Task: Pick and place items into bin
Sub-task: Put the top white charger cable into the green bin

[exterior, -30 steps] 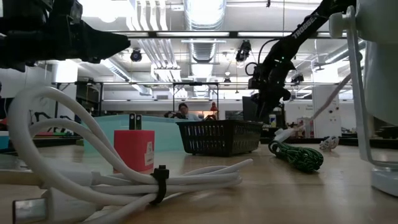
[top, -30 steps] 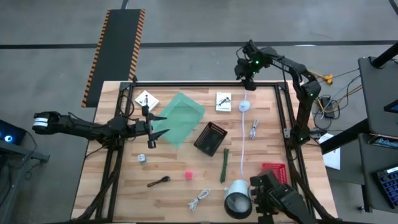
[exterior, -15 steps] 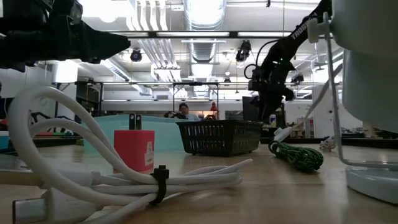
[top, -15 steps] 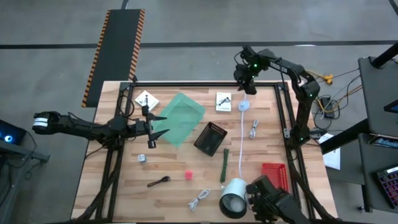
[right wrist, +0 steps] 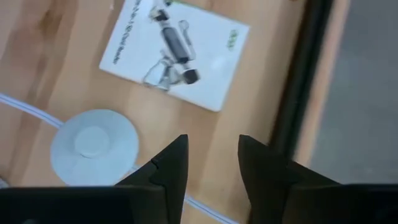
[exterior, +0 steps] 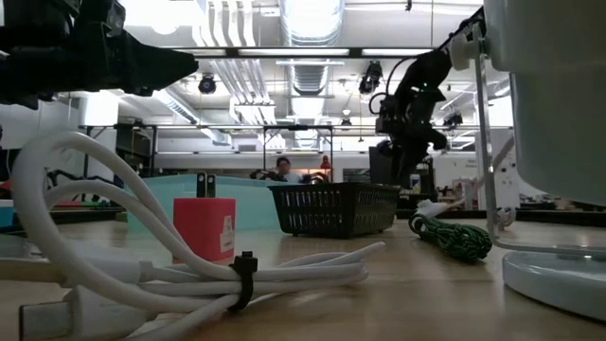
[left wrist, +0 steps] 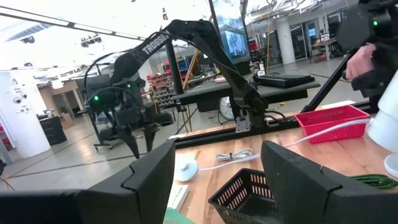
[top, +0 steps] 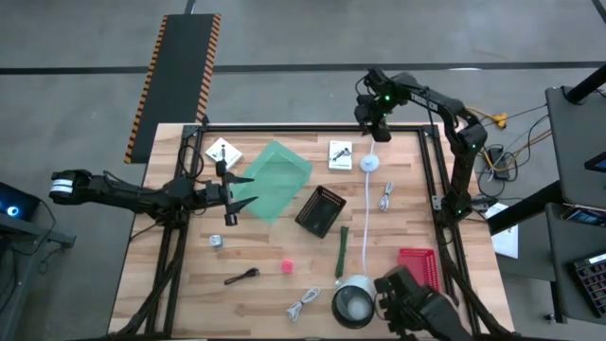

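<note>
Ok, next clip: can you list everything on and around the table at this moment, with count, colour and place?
cards: two, white printed, far side; other at
green bin: one, teal, left of centre
black basket: one, centre
cord with puck: one, white, running from far side toward near edge
cables: two, silver-white coils, one right of the cord, one near edge
green cord bundle: one, dark, beside cord
pink plug adapter: one, near centre
spoon: one, brown, near left
pale cube: one, small, left
red tray: one, near right
lamp: one, white, near edge
person's arm: dark sleeve, by lamp
left gripper: open, over bin's left edge
right gripper: open, above far edge near puck
</note>
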Robot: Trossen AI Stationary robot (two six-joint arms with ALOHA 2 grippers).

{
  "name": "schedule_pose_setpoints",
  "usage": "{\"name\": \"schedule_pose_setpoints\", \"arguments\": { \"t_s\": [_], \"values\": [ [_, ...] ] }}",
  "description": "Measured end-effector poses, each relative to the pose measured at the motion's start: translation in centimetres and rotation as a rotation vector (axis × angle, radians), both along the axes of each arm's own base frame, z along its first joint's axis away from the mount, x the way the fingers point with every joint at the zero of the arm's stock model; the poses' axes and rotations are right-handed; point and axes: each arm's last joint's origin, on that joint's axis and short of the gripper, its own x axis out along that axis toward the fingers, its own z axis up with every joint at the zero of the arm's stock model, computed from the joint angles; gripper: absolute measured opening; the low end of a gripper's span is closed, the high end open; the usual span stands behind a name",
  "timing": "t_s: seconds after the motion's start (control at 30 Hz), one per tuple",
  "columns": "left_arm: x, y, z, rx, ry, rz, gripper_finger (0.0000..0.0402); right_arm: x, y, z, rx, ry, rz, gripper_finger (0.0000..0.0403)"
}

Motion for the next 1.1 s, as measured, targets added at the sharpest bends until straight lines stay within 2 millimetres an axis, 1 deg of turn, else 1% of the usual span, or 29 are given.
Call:
{"name": "schedule_pose_setpoints", "arguments": {
  "t_s": [0.1,0.2,0.33,0.43,0.5,0.7,0.93,1.1],
  "values": [
    [0.0,0.0,0.0,0.000,0.000,0.000,0.0222,0.0,-0.5,0.8,-0.032,-0.018,0.000,0.0113],
    [0.0,0.0,0.0,0.000,0.001,0.000,0.0222,0.2,-0.8,1.2,-0.077,-0.043,0.026,0.0106],
    [0.0,0.0,0.0,-0.001,0.001,0.001,0.0222,0.6,-0.5,0.4,-0.075,-0.009,0.069,0.0104],
    [0.0,0.0,0.0,-0.001,0.002,0.008,0.0222,0.9,-0.1,-0.2,-0.087,0.074,0.091,0.0111],
    [0.0,0.0,-0.1,-0.001,0.005,0.008,0.0222,1.0,0.0,-0.2,-0.087,0.071,0.090,0.0118],
    [0.0,0.1,-0.1,-0.003,0.006,0.026,0.0222,1.2,0.6,0.0,-0.013,0.016,0.103,0.0131],
    [0.0,0.1,-0.1,-0.004,0.005,0.033,0.0222,1.1,1.2,0.1,0.077,-0.029,0.100,0.0132],
    [0.0,0.1,-0.1,-0.004,0.005,0.037,0.0222,1.2,1.4,0.4,0.130,-0.050,0.063,0.0127]
  ]
}}
